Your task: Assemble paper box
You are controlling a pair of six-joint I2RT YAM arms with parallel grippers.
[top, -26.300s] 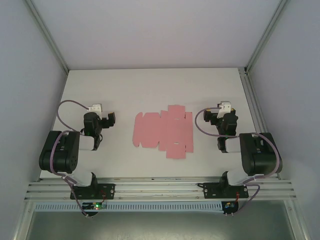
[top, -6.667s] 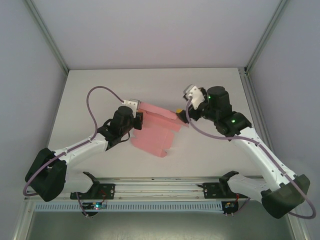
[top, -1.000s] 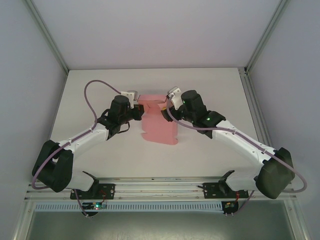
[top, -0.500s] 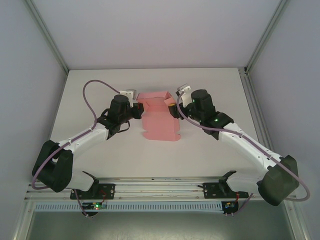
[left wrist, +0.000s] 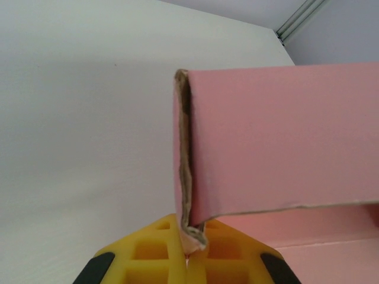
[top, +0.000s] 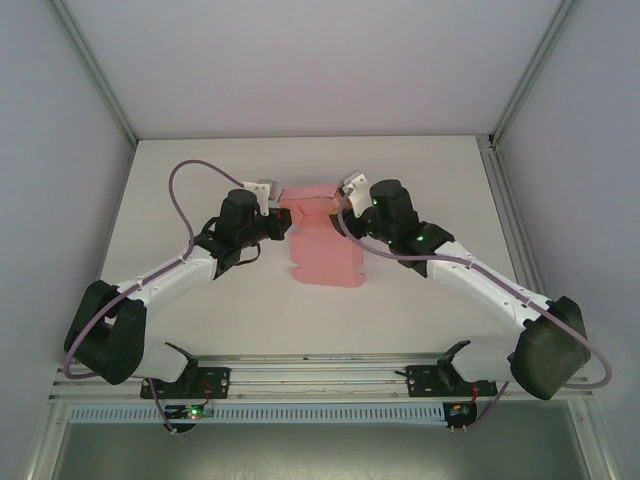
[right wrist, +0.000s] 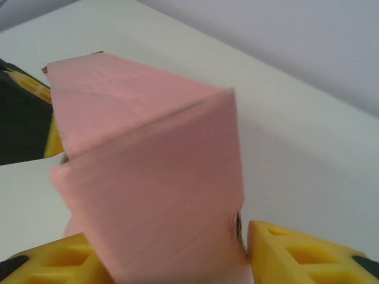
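- Paper box (top: 322,245): part-folded pink card between both grippers, one wall raised.
- Left gripper (left wrist: 188,253): jaws clamped on that wall's corner edge.
- Right gripper (right wrist: 177,263): jaws straddle the opposite folded end; grip unclear.
- Technique: left pinch anchors; right should close squarely along the crease.

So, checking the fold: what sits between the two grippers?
The raised far end of the paper box, seen in the top view, spans from left gripper to right gripper.

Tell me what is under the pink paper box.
The paper box lies flat at its near end on the white table, hiding the surface beneath. Its raised far end is pinched in the left fingers.
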